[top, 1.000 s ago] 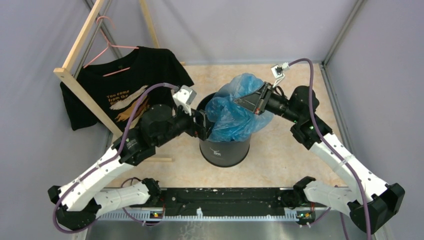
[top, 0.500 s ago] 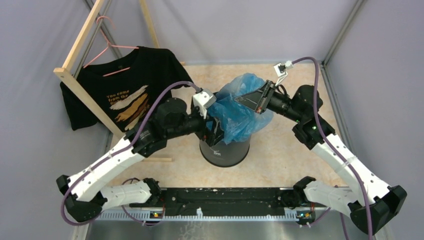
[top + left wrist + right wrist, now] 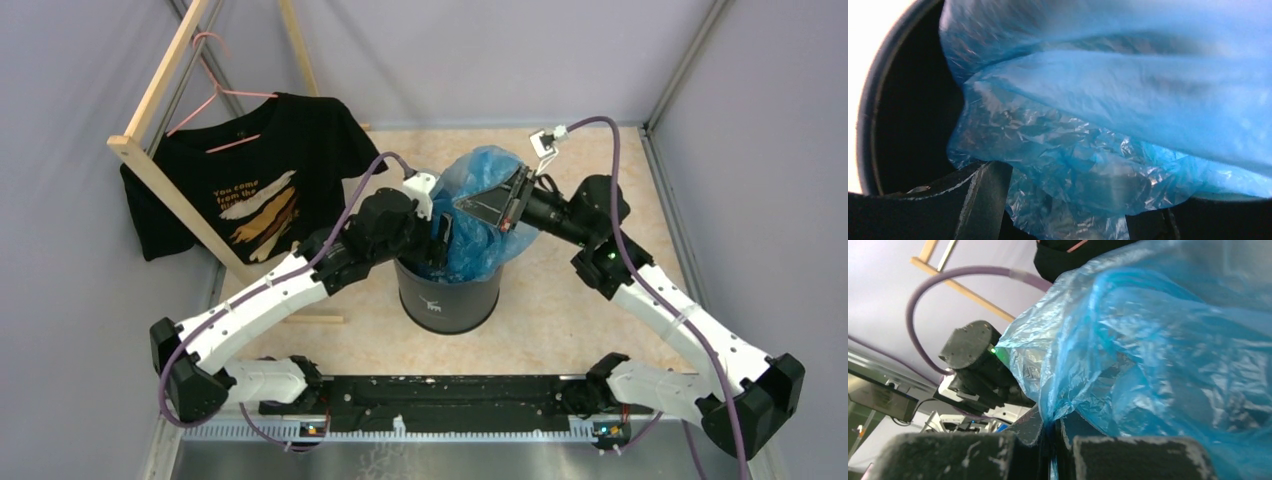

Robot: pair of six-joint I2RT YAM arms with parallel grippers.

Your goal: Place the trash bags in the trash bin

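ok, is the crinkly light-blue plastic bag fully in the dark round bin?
Partly: the light-blue plastic bag dips into the dark round bin; much billows above the rim, right gripper pinching it.

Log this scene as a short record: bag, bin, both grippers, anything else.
trash bag: light blue, lower part in the bin, top bulging above the rim
trash bin: dark, round, upright
right gripper: shut on a fold of the bag, above the bin
left gripper: open, fingers either side of the bag at the bin's mouth
T-shirt: black, hanging on the wooden rack, far left
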